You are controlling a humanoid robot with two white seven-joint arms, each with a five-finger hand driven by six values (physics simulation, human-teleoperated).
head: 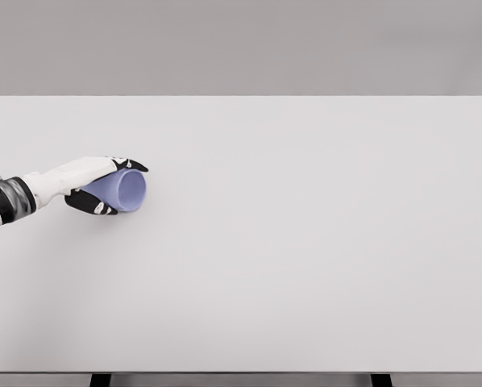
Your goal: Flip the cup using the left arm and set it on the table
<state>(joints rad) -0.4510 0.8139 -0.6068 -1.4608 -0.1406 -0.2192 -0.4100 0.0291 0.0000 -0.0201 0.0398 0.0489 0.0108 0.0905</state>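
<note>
- Left hand (96, 187) fingers (132, 164) wrap the purple cup (122, 190) at the desk's (305, 242) 9 o'clock edge, cup sideways, mouth toward 3 o'clock.
- Risk: loose wrap lets the cup slip mid-flip; it rolls away.

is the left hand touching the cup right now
Touching. The head view shows the left hand wrapped around the purple cup, fingers above and thumb below its wall, with the cup on its side, opening facing right.

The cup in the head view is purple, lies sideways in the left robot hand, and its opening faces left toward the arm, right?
Not quite. The head view shows the purple cup held sideways in the left robot hand, but its opening faces right, away from the arm.
</note>
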